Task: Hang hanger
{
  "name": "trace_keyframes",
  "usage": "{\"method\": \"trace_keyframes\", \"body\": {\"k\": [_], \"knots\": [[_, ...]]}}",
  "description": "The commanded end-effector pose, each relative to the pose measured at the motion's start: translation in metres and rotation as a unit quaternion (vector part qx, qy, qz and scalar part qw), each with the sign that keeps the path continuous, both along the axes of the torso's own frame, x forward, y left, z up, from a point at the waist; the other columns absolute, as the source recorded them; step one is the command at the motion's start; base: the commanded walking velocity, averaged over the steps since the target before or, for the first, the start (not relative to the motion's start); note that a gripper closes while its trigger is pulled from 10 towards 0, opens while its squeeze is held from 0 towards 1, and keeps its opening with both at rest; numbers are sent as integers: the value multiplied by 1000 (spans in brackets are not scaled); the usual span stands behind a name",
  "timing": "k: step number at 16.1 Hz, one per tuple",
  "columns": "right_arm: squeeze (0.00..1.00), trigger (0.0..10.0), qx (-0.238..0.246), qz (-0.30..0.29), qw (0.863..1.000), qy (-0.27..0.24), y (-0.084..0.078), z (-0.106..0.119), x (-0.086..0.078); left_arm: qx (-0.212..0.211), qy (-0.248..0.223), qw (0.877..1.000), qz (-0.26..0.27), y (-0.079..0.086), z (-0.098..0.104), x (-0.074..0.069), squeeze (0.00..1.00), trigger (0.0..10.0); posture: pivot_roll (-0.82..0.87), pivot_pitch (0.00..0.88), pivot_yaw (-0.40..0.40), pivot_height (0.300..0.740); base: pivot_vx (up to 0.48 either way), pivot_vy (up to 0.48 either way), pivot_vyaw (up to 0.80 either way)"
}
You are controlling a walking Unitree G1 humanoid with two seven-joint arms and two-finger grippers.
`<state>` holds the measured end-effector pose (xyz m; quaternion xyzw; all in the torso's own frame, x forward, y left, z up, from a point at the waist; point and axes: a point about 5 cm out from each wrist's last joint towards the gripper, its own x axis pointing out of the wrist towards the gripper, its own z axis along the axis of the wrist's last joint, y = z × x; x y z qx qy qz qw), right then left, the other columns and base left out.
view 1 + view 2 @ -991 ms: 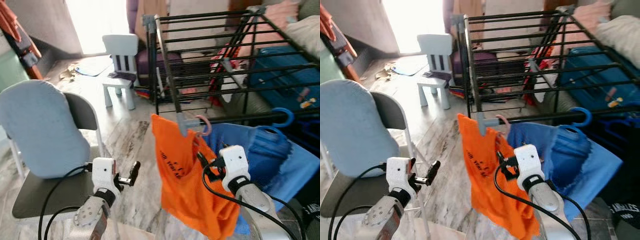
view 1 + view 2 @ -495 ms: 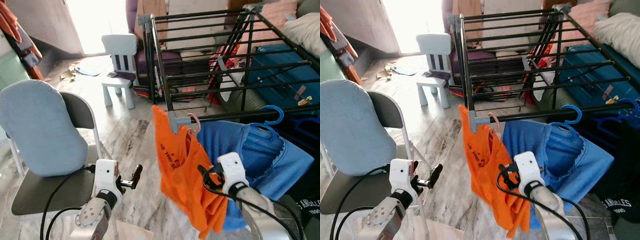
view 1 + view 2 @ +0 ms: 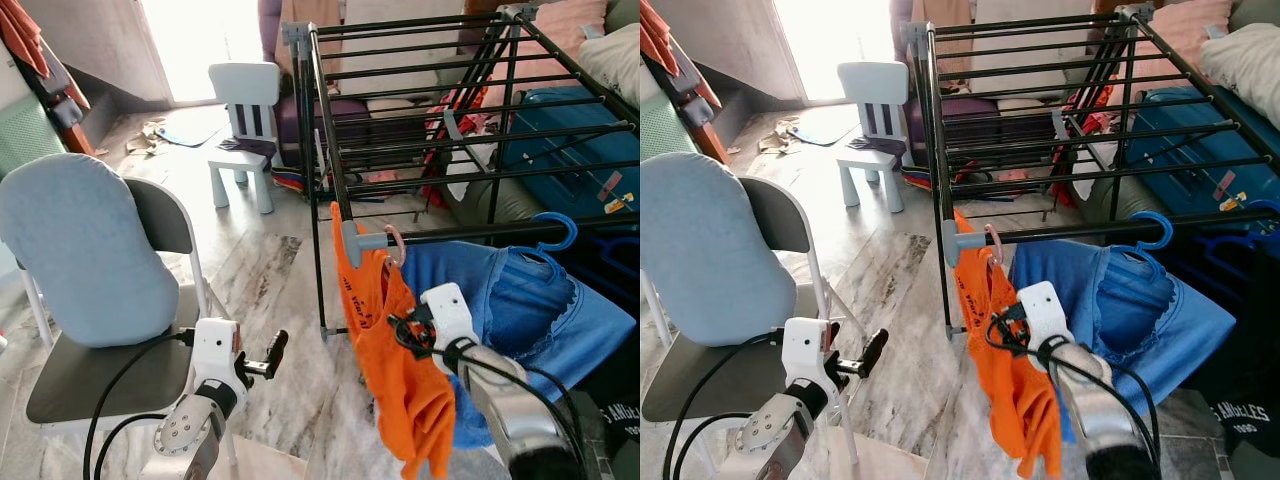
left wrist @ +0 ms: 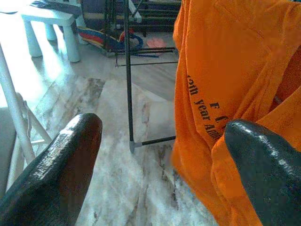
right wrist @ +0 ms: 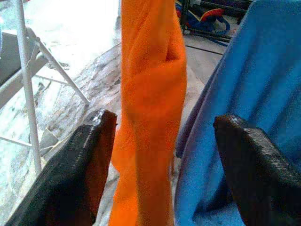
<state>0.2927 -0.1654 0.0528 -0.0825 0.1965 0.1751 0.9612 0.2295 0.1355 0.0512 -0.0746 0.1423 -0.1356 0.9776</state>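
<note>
An orange shirt (image 3: 385, 345) hangs on a pink hanger (image 3: 398, 243), which is hooked over the front rail (image 3: 480, 233) of the black drying rack. Beside it a blue garment (image 3: 510, 300) hangs from a blue hanger (image 3: 560, 228) on the same rail. My right gripper (image 5: 162, 120) is at mid-height of the orange shirt (image 5: 150, 94), open, with the bunched cloth between its spread fingers (image 5: 94, 155) and the blue cloth to one side. My left gripper (image 3: 270, 353) is low on the left, open and holding nothing, pointed toward the shirt (image 4: 221, 80).
A grey chair with a light blue cushion (image 3: 85, 250) stands close on my left. Farther back is a small white child's chair (image 3: 245, 110). Bags and a blue suitcase (image 3: 560, 120) lie under the rack. Marble floor (image 3: 270, 280) lies between the chair and the rack.
The whole view has barely shifted. The orange shirt now hangs straighter and narrower from the rail. My right gripper stays against it, slightly lower than half a second ago. The left arm has barely moved.
</note>
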Motion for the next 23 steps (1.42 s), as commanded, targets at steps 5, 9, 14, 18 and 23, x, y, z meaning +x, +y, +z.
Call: {"method": "trace_keyframes", "body": {"k": [5,9,14,18,23], "knots": [[0,0,3,2,1000,1,5,-4,1,4,7,1000,-5,0,-1,-3,0,10000,-111,0,59,740,0,0,0],[0,0,0,-1,1000,-3,3,-5,3,8,11,1000,-6,-1,-2,-3,0,10000,-109,0,55,740,0,0,0],[0,0,-2,-2,1000,-9,2,-4,5,7,13,1000,-1,0,-3,-4,0,10000,-106,0,55,740,0,0,0],[0,0,2,-7,1000,-21,3,-2,7,9,14,1000,-6,0,-3,-2,0,10000,-101,0,54,740,0,0,0],[0,0,15,-33,999,-39,0,2,13,19,10,1000,-13,2,-3,4,0,10000,-85,0,46,740,0,0,0]]}}
